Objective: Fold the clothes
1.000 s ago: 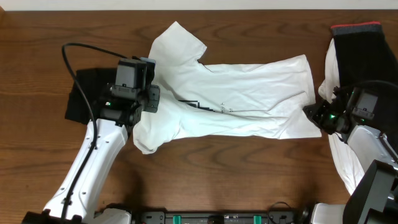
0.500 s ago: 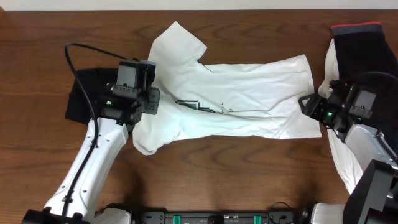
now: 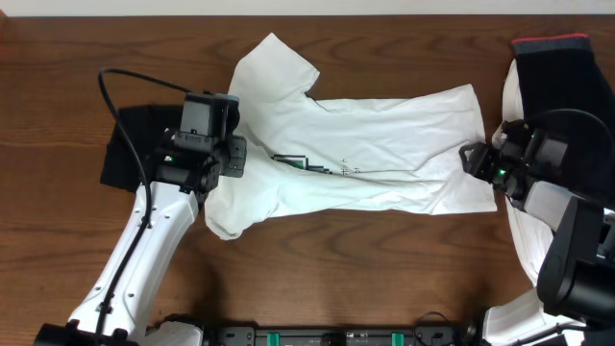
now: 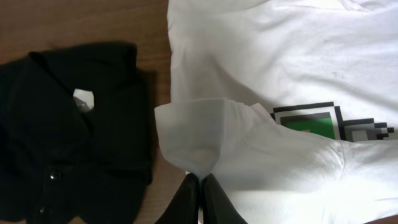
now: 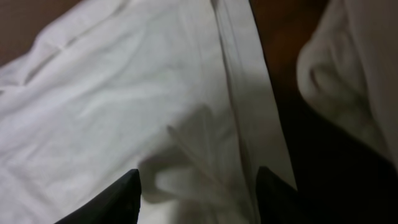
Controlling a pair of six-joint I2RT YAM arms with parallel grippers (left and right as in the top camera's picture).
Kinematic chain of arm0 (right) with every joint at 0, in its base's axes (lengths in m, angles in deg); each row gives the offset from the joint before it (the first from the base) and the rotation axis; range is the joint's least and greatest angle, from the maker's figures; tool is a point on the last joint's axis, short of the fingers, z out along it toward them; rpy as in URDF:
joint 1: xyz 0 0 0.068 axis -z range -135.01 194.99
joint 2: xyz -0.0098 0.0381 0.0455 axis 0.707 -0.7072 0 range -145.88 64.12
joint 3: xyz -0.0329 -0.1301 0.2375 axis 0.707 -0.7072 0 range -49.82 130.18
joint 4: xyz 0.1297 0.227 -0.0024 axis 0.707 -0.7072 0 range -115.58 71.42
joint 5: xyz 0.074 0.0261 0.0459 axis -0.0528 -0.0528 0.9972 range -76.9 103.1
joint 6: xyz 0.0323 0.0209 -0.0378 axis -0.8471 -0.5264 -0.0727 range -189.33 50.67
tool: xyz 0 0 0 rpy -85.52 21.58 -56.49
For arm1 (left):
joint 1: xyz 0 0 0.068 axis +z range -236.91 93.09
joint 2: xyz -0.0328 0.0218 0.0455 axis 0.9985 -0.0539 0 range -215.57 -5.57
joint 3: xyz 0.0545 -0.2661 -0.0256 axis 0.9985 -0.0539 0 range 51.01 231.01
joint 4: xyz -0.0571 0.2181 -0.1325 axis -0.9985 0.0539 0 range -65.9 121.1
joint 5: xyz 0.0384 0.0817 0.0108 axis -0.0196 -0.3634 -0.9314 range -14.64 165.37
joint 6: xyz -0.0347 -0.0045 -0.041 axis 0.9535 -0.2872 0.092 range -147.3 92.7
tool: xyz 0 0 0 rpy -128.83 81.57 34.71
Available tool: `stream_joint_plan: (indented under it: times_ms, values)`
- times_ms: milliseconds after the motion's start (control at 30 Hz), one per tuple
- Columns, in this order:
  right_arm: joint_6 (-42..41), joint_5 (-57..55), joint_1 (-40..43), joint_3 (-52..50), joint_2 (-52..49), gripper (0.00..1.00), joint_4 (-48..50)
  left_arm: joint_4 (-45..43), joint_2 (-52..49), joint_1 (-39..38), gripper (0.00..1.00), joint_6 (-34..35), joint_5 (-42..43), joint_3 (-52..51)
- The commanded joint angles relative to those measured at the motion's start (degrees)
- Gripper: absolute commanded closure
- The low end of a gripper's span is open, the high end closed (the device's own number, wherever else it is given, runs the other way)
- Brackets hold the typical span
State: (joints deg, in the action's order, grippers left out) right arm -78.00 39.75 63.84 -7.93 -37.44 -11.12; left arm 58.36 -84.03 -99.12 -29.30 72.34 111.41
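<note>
One brown wooden table (image 3: 384, 269) carries a white short-sleeved cotton T-shirt (image 3: 384, 144), partly lifted between two arms.
A black buttoned garment (image 4: 68, 137) lies beside its sleeve; the left gripper (image 4: 199, 190) is pinched closed on that sleeve's folded edge, and the right gripper (image 5: 199, 183) hovers, jaws apart, over the hem.

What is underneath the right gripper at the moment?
The right gripper stands open over the hemmed end of the white T-shirt, which lies creased between its fingers. The cloth hides the table there, so whatever is beneath it cannot be seen.
</note>
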Motion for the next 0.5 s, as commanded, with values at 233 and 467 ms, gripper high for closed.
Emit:
stream_joint_plan:
  times_ms: [233,467]
  values:
    - [-0.72,5.11,-0.98,0.76,-1.99,0.60,2.21,0.46,0.00,0.02,0.94,2.19,-0.68,1.25]
    - [-2.97,7.06,0.33,1.25,-0.31,0.99,-3.08,0.83,0.00,0.02,0.94,2.34,-0.68,1.25]
